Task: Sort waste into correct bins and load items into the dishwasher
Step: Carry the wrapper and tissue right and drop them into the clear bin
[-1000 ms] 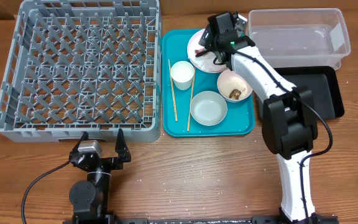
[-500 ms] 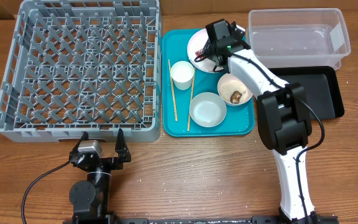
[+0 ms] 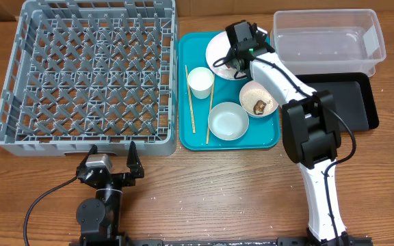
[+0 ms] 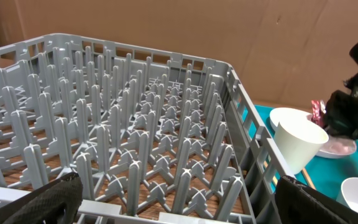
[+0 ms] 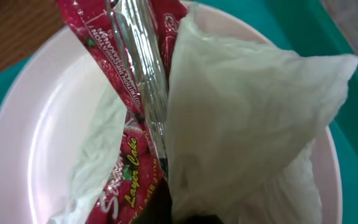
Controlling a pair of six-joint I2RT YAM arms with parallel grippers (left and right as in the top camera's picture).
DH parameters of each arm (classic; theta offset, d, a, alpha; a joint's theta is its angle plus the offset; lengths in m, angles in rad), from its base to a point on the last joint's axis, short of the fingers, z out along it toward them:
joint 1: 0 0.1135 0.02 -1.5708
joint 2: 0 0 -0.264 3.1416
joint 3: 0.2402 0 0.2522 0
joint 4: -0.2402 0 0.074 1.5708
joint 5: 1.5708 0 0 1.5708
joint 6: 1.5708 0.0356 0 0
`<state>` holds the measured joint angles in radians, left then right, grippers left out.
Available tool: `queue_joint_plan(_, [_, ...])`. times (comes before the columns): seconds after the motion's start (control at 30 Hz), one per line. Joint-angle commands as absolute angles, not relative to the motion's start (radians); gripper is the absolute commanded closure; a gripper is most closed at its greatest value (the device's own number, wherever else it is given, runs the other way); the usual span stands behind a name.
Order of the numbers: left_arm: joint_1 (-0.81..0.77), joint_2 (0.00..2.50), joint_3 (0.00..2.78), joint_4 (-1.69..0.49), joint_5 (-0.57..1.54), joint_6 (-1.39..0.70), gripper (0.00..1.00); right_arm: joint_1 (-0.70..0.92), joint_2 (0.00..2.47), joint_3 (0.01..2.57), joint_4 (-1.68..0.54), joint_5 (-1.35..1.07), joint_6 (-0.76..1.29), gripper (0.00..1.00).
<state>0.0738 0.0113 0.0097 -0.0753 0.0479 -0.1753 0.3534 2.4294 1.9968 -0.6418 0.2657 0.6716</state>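
Observation:
My right gripper [image 3: 232, 60] is down on the round white plate [image 3: 217, 45] at the back of the teal tray [image 3: 191, 140]. In the right wrist view it [image 5: 179, 218] is shut on the lower end of the red snack wrapper [image 5: 126, 68], with the crumpled white napkin [image 5: 241, 112] pressed against it on the plate [image 5: 36, 137]. The fingers themselves are mostly hidden. A small white cup [image 3: 200, 80], two chopsticks [image 3: 191, 99], an empty bowl [image 3: 228, 119] and a bowl [image 3: 252, 90] with a brown lump [image 3: 259, 105] lie on the tray. My left gripper [image 3: 111, 165] rests open at the table's front.
The grey dish rack [image 3: 81, 143] fills the left and stands right before my left gripper [image 4: 179, 208]. A clear tub [image 3: 378, 41] sits at the back right, with a black tray [image 3: 351, 102] in front of it. Rice grains dot the wood on the right.
The right gripper has gone from open to shut, closing on the wrapper on the plate, and the arm has settled slightly lower. The left arm has not moved.

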Motion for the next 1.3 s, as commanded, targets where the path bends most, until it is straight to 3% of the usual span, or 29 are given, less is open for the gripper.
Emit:
queue_joint_plan(0.0, [0.078,0.008,0.005,-0.075,0.041,-0.157,0.00,0.354,2.315,2.128,-0.701,0.265,0.567,0.96])
queue_joint_plan(0.33, [0.078,0.008,0.005,-0.075,0.041,-0.157,0.00,0.230,2.094,2.253,-0.823,0.269,0.579,0.96])
queue_joint_plan(0.6, [0.078,0.008,0.005,-0.075,0.041,-0.157,0.00,0.028,2.136,2.186,-0.842,0.299,0.865,0.96])
queue_joint_plan(0.77, [0.078,0.008,0.005,-0.075,0.041,-0.157,0.00,-0.022,2.204,2.163,-0.819,0.290,0.889,0.96])
queue_joint_plan(0.8, [0.078,0.008,0.005,-0.075,0.041,-0.157,0.00,-0.026,2.220,2.163,-0.816,0.289,0.888,0.91])
queue_joint_plan(0.87, [0.078,0.008,0.005,-0.075,0.041,-0.157,0.00,-0.028,2.246,2.163,-0.815,0.287,0.881,0.51])
queue_joint_plan(0.9, [0.078,0.008,0.005,-0.075,0.041,-0.157,0.00,-0.028,2.248,2.163,-0.814,0.287,0.862,0.26])
queue_joint_plan(0.97, [0.078,0.008,0.005,-0.075,0.041,-0.157,0.00,-0.028,2.246,2.164,-0.807,0.287,0.823,0.05])
queue_joint_plan(1.0, [0.078,0.008,0.005,-0.075,0.041,-0.157,0.00,-0.028,2.242,2.167,-0.805,0.285,0.806,0.00])
queue_joint_plan(1.27, [0.078,0.008,0.005,-0.075,0.041,-0.157,0.00,-0.025,2.097,2.241,-0.866,0.080,0.565,0.00])
